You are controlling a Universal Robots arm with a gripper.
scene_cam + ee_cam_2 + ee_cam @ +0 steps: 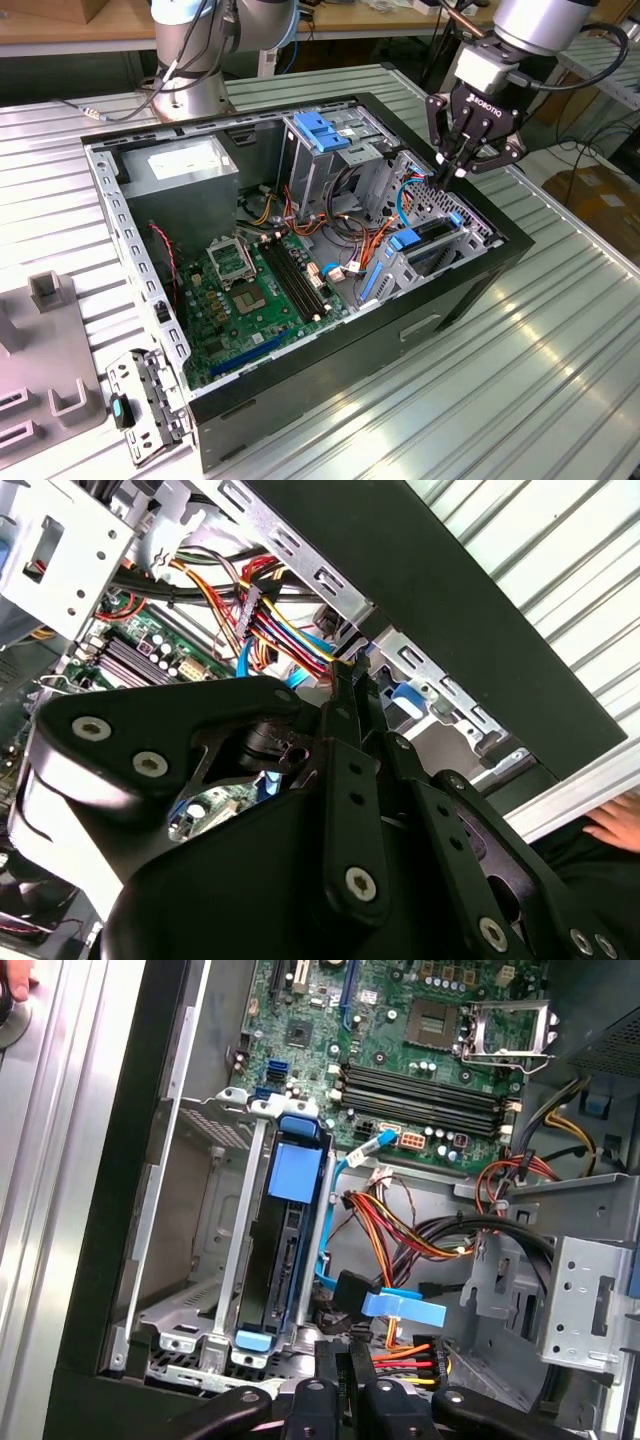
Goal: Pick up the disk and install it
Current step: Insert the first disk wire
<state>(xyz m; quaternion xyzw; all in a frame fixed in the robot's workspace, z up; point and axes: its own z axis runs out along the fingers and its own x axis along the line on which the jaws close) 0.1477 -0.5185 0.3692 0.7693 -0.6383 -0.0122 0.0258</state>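
First wrist view: the disk (285, 1260) sits edge-on in its bay inside the open computer case (120, 1210), dark body between blue rails. The hand (345, 1385) hovers just beside it, fingers nearly together, most likely holding a cable. Judged rigid, dense and shock-sensitive; the blue rails or long side edges offer the best hold.

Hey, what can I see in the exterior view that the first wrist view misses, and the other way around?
Exterior view, not the first wrist view: the arm's base, a loose bracket and grey blocks on the table beside the case. First wrist view, not the exterior: a hand outside the case. Both: the motherboard, the disk seated edge-on in its bay, and the gripper, fingers nearly together, near that bay.
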